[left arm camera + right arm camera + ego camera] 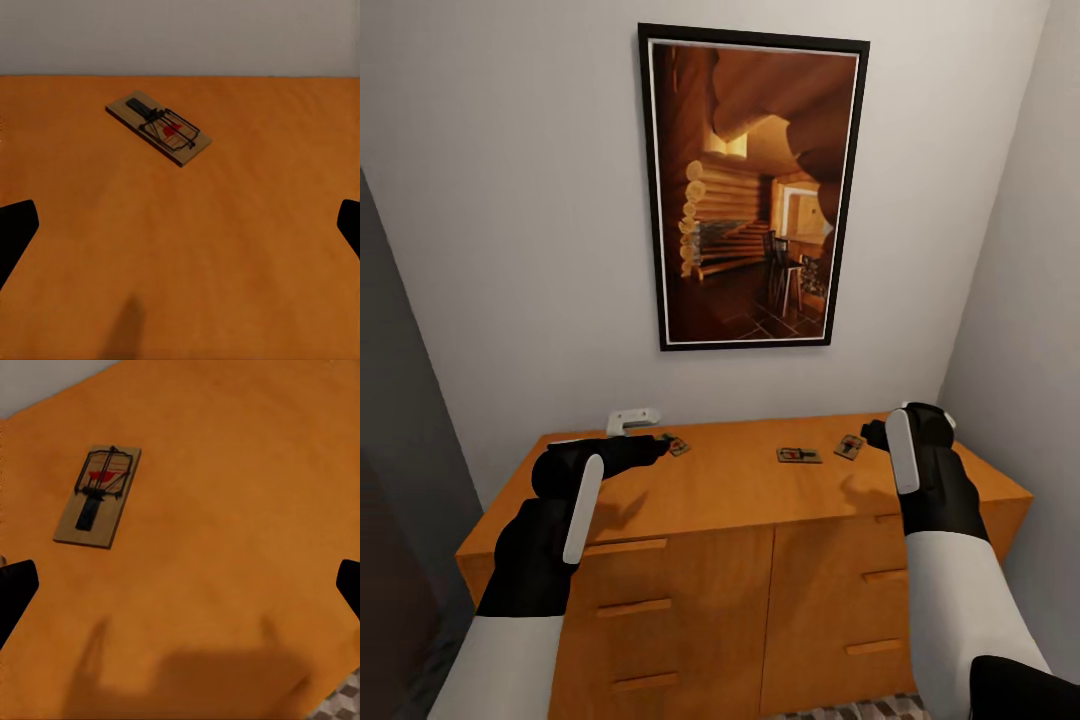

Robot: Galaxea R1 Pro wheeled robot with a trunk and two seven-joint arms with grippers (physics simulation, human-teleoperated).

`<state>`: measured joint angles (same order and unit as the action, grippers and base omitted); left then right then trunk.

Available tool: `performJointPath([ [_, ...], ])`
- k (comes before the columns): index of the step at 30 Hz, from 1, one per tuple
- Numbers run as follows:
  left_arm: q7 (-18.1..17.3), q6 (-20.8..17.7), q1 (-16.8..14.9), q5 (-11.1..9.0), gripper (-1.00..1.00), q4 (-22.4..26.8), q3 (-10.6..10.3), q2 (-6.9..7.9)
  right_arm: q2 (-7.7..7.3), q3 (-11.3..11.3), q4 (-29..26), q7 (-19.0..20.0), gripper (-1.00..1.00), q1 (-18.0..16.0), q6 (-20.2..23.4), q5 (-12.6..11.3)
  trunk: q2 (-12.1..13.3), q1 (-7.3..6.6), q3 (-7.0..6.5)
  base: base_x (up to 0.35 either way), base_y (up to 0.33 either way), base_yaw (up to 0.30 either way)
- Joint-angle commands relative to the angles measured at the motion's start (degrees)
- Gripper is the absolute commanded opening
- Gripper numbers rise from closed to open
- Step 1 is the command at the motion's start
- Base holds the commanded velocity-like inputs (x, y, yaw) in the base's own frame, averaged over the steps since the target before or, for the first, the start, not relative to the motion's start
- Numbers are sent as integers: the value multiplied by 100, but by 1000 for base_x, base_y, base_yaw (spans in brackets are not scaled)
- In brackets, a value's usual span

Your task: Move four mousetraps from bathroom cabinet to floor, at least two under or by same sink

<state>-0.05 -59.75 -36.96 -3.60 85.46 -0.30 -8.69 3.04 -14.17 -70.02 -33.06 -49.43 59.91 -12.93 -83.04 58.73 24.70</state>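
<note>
Three mousetraps lie flat on the top of the cabinet, spread in a loose row toward its back edge. The left mousetrap sits just ahead of the left gripper, the middle mousetrap lies roughly at the centre of the top, and the right mousetrap rests just beside the right gripper, at about its nine o'clock. A fourth cannot be made out here.

In the left wrist view the mousetrap lies at about eleven o'clock from the picture's centre, skewed to the fingers' line, spring wire and red mark upward. The left gripper's two dark fingertips stand wide apart at the frame's edges with bare wood between them, so it is spread and holds nothing. It looks held low and level so it can slide onto the flat plate from the front.

The right wrist view shows the same: the mousetrap at about ten o'clock, well clear of the fingertips, which are likewise parted and empty. That arm reaches in from the cabinet's right end, probably so each arm can take its nearest trap.

On the wall behind the cabinet, a framed picture hangs at twelve o'clock. A strip of patterned floor shows at the cabinet's foot. No trap is there yet, so the task seems to be at its start.
</note>
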Motion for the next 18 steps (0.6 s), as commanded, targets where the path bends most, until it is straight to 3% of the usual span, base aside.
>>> performJointPath([
  [1,9,-25,-5,-29,100,5,4,-1,5,20,-3,-54,100,-6,9,-59,-4,0,7,-5,2,0],
  [10,10,-25,-5,-27,100,0,1,-1,18,233,0,-46,100,-6,9,-42,-4,0,7,12,9,0],
  [18,10,-25,-5,-20,100,-1,-2,-1,17,290,-2,-42,100,-6,9,-35,-4,0,7,140,121,0],
])
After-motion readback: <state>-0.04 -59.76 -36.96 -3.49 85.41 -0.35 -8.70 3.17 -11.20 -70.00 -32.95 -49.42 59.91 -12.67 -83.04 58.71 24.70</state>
